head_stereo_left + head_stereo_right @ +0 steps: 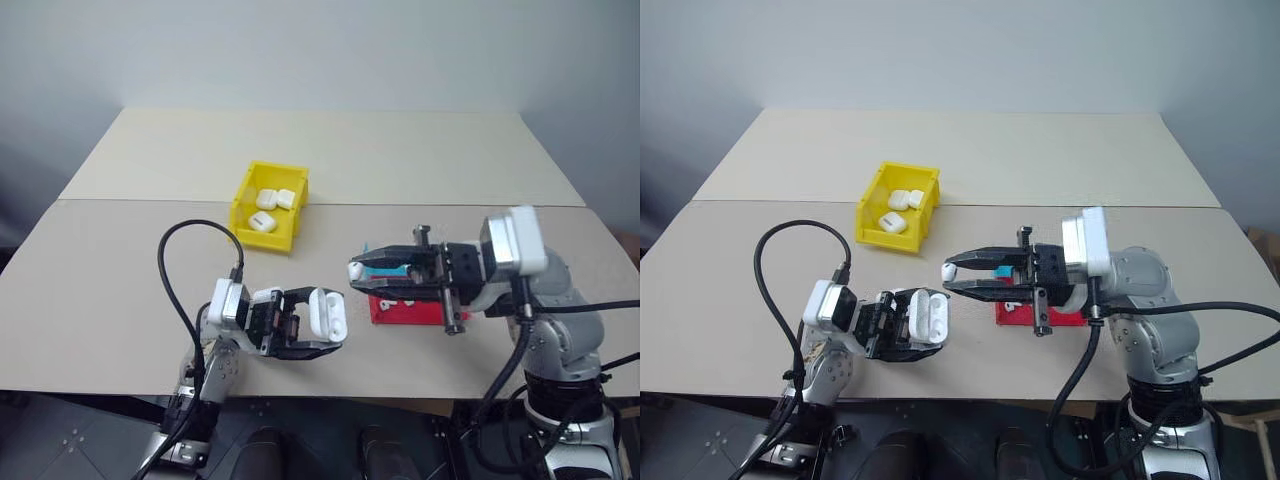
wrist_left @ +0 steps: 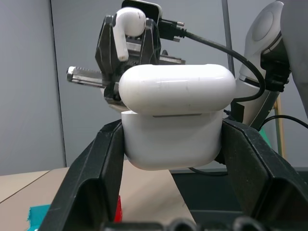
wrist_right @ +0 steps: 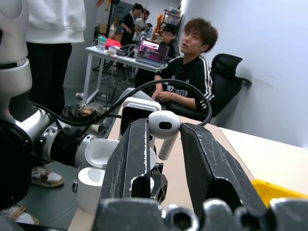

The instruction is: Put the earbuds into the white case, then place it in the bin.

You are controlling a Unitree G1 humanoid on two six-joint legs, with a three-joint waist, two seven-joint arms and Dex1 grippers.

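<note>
Held nearest the camera, the white case (image 1: 326, 312) sits with its lid open between the clenched fingers of the left gripper (image 1: 318, 325). Facing it, the right gripper (image 1: 952, 273) pinches one of the earbuds (image 1: 950, 271) at its fingertips, near the case. Behind both grippers stands the bin (image 1: 245, 195), with more cases inside.

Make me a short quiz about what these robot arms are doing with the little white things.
1. True or false: the left claw holds an open case.
2. What is pinched in the right claw? A) a case B) an earbud C) nothing
3. Fill in: the yellow bin already holds several white ____.

Key: 1 true. 2 B, an earbud at its tips. 3 cases.
</note>
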